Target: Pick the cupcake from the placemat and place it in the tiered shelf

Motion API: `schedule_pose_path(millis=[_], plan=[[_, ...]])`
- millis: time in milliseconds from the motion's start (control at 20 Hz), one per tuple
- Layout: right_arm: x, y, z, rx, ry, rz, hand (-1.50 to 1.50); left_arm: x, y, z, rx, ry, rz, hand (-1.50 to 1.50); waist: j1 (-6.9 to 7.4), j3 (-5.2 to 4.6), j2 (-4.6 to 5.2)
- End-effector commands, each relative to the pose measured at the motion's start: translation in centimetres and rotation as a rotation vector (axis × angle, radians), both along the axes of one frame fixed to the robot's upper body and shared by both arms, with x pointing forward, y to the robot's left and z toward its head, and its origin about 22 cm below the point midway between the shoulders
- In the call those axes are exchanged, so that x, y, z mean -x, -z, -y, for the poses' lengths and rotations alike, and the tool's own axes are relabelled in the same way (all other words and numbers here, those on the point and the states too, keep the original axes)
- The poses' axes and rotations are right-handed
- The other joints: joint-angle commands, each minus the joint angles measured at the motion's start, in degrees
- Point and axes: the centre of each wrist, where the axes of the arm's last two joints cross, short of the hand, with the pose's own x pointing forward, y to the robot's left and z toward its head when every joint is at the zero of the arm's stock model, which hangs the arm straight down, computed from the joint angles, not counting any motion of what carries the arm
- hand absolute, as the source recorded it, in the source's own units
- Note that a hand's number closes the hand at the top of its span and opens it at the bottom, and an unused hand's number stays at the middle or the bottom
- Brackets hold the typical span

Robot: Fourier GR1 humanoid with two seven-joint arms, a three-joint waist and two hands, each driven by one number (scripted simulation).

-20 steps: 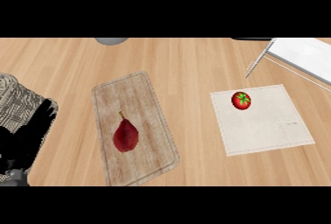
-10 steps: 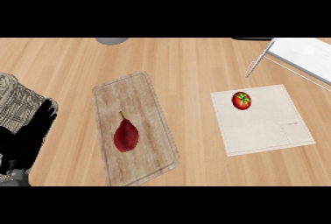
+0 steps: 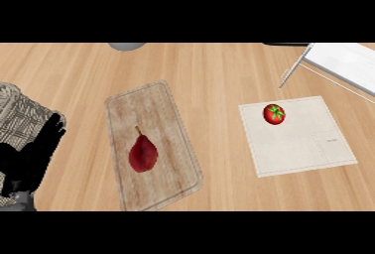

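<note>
Red cupcake [image 3: 274, 114] on placemat [image 3: 296, 135] at three o'clock; left hand [image 3: 33, 154] at nine o'clock, fingers straight, holding nothing.

Barely any movement to call here: the left robot hand [image 3: 33, 158] at the view's left edge has crept slightly up and toward the middle since a second ago, its straight fingertips now lying a touch further over the woven basket [image 3: 18, 111] beside it. The whole view has also slid a hair, so the white tiered shelf [image 3: 344, 62], far off to that hand's right, sits slightly differently at the upper right corner.
</note>
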Motion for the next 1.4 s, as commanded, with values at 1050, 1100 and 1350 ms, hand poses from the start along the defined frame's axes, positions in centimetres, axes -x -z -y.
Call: schedule_pose_path(millis=[1050, 1100, 1350], plan=[[6.4, -4.9, 5.3, -0.391, -0.128, 0.483, -1.5, 2.1, -1.6, -2.7, 0.015, -0.03, -0.014, 0.0, -1.59, -0.02, -0.8], [6.5, -5.0, 4.5, -0.391, -0.16, 0.503, -1.5, 0.8, -1.3, -1.3, 0.002, -0.032, 0.008, 0.0, -1.77, -0.04, -0.67], [14.1, -9.3, 7.1, -0.36, -0.072, 0.514, -1.5, 1.0, -0.3, -1.2, 0.014, -0.042, -0.012, 0.0, -2.52, -0.06, -0.72]])
